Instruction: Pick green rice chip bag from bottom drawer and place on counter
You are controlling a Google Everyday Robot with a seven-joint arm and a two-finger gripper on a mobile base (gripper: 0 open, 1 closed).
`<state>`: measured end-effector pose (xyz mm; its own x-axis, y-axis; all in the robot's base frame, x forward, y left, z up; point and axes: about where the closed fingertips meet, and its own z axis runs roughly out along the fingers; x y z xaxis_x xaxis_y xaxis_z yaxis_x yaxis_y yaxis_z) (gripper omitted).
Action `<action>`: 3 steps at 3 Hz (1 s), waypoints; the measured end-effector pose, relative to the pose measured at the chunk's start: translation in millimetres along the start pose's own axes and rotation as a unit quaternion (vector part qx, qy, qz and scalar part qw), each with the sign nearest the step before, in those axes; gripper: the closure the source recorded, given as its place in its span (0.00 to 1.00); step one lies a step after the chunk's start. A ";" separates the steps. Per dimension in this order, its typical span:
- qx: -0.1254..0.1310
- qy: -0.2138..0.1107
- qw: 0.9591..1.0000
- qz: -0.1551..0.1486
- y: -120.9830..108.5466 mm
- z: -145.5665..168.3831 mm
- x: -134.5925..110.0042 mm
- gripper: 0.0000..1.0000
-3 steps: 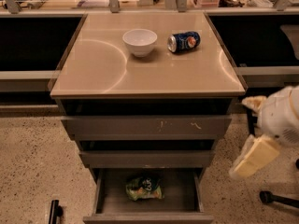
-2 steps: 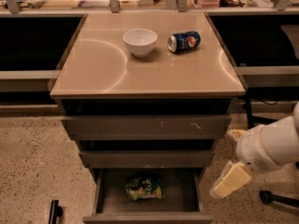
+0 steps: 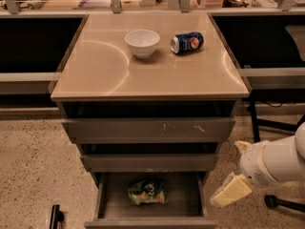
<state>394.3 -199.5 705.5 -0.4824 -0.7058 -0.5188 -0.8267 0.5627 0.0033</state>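
The green rice chip bag (image 3: 147, 192) lies flat inside the open bottom drawer (image 3: 151, 220), near the middle of its dark floor. The beige counter (image 3: 95, 70) tops the cabinet above the two upper drawers. My gripper (image 3: 230, 190), cream-coloured on a white arm, hangs to the right of the bottom drawer, outside it and at about the bag's height. It holds nothing that I can see and does not touch the bag.
A white bowl (image 3: 142, 42) and a blue soda can (image 3: 187, 42) lying on its side sit at the back of the counter. A black object (image 3: 55, 216) stands on the speckled floor at the left. A dark caster and chair leg (image 3: 281, 203) are at the right.
My arm and gripper have moved down and to the left, closer to the right side of the open bottom drawer. The bag, bowl and can have not moved.
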 end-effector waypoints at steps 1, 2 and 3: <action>-0.012 -0.020 0.998 0.050 25.2 55.5 49.4 0.00; -0.011 -0.070 0.993 0.093 21.4 112.7 82.6 0.00; -0.031 -0.079 0.990 0.114 28.0 142.1 96.5 0.00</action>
<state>365.8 -190.6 534.0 -0.6113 -0.4837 -0.6263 -0.7196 0.6692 0.1855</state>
